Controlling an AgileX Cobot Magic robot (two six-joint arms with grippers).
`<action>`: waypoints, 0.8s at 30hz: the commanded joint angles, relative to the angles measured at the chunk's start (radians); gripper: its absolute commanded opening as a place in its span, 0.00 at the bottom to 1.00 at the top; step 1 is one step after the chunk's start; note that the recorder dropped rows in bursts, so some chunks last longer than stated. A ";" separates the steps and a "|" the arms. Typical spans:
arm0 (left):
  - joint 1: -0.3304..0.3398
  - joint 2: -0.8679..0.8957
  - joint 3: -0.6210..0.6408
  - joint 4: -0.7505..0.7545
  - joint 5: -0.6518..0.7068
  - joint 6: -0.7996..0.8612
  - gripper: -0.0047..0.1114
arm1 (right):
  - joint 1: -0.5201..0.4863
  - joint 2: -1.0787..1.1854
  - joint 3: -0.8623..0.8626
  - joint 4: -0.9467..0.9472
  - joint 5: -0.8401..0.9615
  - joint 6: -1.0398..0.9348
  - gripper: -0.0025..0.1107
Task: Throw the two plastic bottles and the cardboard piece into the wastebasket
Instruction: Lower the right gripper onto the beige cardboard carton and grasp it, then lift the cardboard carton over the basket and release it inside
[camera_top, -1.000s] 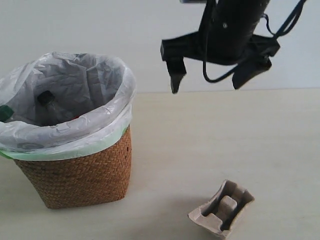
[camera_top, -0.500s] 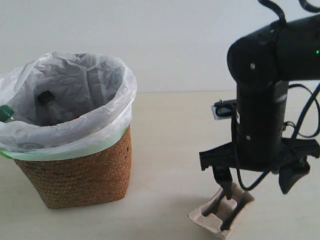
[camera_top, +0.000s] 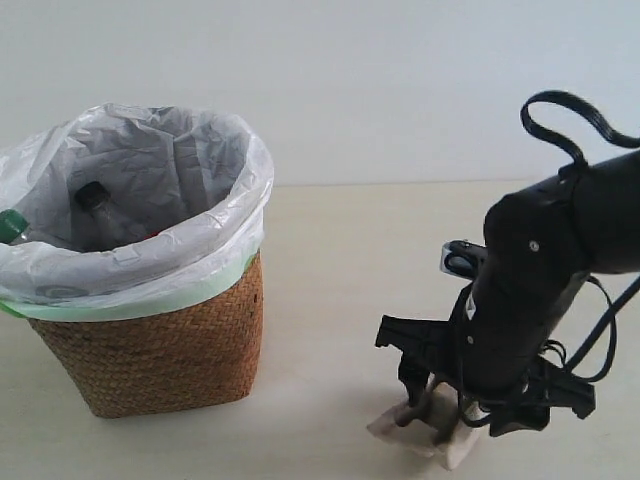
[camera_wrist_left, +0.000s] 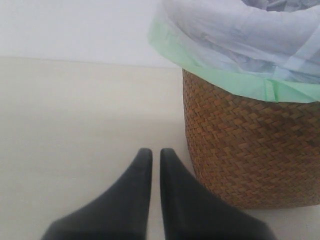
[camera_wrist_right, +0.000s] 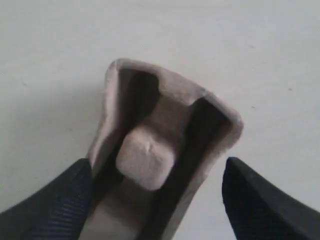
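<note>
The wicker wastebasket (camera_top: 160, 350) stands at the left, lined with a whitish bag (camera_top: 150, 150) with a green edge. Inside it lie both bottles, showing a black cap (camera_top: 90, 195) and a green cap (camera_top: 10, 222). The beige cardboard piece (camera_top: 425, 432) lies on the table at the lower right. My right gripper (camera_top: 455, 410) is down over it and open. In the right wrist view the cardboard piece (camera_wrist_right: 160, 145) sits between the spread fingers of the right gripper (camera_wrist_right: 159, 165). My left gripper (camera_wrist_left: 156, 152) is shut and empty, low beside the wastebasket (camera_wrist_left: 250, 150).
The pale table (camera_top: 360, 260) stretches between the basket and the right arm. A plain white wall (camera_top: 350, 80) runs behind. The left arm is out of the exterior view.
My right arm has come down from high above the table onto the cardboard piece, its open fingers now straddling it. The cardboard has shifted slightly. The basket has not moved.
</note>
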 joint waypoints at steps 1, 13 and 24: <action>0.003 -0.002 0.003 0.002 -0.003 -0.009 0.09 | -0.002 -0.006 0.040 -0.012 -0.150 0.051 0.60; 0.003 -0.002 0.003 0.002 -0.003 -0.009 0.09 | -0.002 0.091 0.040 -0.027 -0.245 0.050 0.59; 0.003 -0.002 0.003 0.002 -0.003 -0.009 0.09 | -0.002 0.073 0.013 -0.076 -0.295 -0.122 0.02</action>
